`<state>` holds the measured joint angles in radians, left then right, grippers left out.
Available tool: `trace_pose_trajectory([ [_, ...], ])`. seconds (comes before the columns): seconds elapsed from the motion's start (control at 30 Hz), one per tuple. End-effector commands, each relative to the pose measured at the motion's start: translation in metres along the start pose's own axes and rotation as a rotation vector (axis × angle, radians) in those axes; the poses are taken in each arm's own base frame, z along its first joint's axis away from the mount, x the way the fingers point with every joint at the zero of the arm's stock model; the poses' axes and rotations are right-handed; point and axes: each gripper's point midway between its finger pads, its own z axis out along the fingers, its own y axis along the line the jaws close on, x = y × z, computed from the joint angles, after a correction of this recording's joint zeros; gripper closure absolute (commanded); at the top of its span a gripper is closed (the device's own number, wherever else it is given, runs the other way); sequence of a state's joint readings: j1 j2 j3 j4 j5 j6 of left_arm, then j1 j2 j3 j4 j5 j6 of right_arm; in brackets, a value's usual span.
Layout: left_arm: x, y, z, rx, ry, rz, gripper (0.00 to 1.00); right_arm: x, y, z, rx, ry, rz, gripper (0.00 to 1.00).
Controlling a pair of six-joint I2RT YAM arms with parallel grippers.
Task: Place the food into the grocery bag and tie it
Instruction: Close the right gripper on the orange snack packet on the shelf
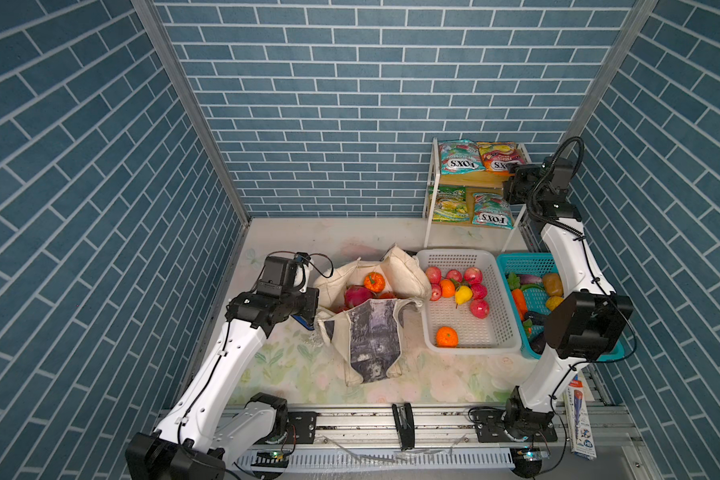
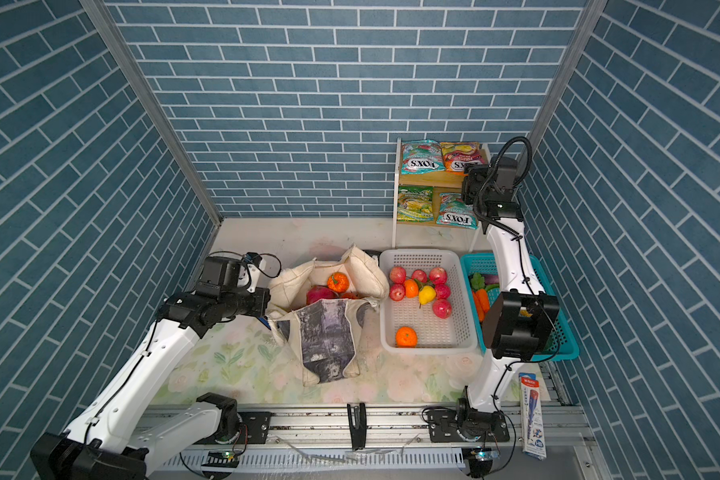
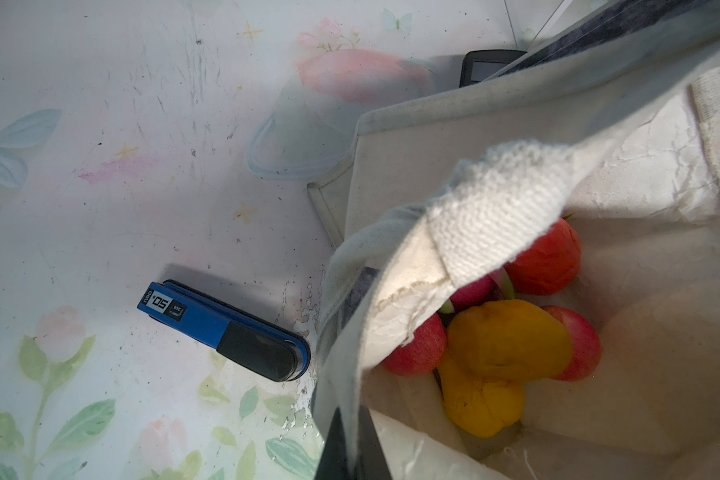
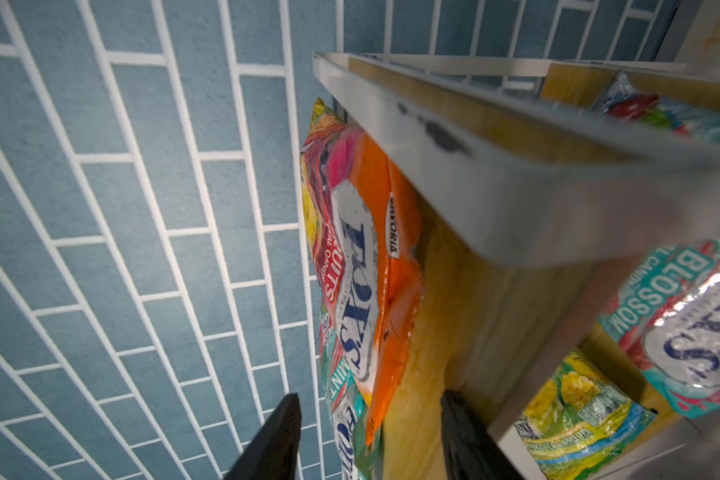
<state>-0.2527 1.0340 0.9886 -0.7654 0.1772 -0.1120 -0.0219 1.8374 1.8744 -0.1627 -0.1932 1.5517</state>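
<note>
The grocery bag lies open in the middle of the table in both top views. In it are a pink dragon fruit and a small orange pumpkin. The left wrist view also shows a yellow piece and red apples inside. My left gripper is shut on the bag's rim at its left side. My right gripper is up at the rack's top shelf. It is open, with the end of the orange FOX'S packet between its jaws.
The white rack holds a teal and an orange packet on top and two packets below. A white basket of fruit and a teal basket of vegetables stand to the right of the bag. A blue stapler and a black calculator lie beside the bag.
</note>
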Motion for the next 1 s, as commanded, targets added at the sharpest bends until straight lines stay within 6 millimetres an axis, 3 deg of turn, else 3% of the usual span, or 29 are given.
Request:
trace_pose_trajectory([
  [0.0,0.003,0.002,0.001,-0.005,0.006,0.001,0.95,-0.004,0.008,0.006,-0.034,-0.022,0.044,0.46],
  [0.33,0.002,0.001,0.0,0.003,0.003,0.002,0.95,-0.005,0.011,0.007,-0.052,-0.026,0.061,0.54],
  [0.97,0.003,-0.002,0.0,0.021,0.003,0.003,0.95,-0.011,-0.01,0.03,-0.008,-0.047,0.116,0.61],
])
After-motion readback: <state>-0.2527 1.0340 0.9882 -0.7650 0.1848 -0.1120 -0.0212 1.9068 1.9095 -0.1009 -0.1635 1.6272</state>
